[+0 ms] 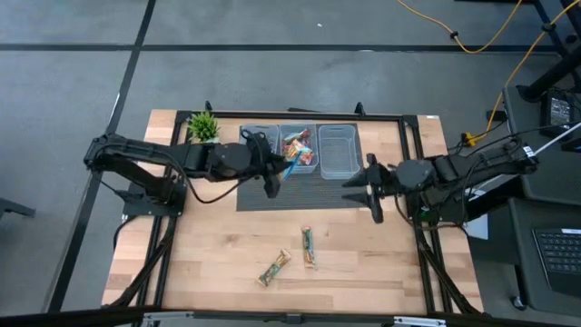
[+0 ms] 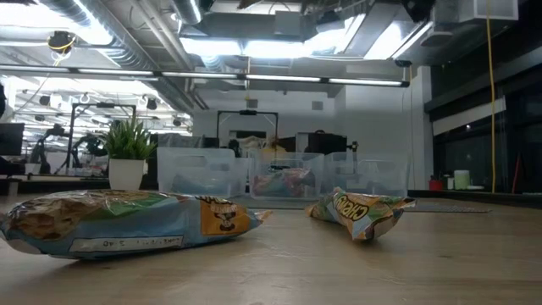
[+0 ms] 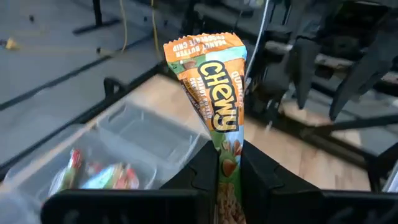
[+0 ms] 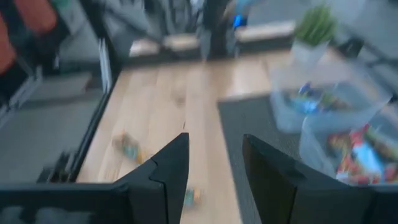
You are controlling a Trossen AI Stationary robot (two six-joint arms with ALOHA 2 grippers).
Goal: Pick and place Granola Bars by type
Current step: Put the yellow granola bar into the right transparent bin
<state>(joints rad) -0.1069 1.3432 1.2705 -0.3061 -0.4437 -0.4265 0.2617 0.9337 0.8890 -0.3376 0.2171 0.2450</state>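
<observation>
While my left gripper [image 3: 229,177] clamps an orange Chewy bar [image 3: 214,93] above the middle bin [image 1: 300,150], my right gripper [image 4: 214,165] moves quickly, part open, empty, over the mat [image 1: 313,193].

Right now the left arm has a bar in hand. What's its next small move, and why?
Probably hold the bar up toward the right gripper, which comes in to take it. The left end effector is shut on a Chewy bar and sits by the middle bin, which already holds bars, while the right bin looks empty. Which bin matches this type I cannot tell. The right end effector moves quickly, part open, over the mat.
</observation>
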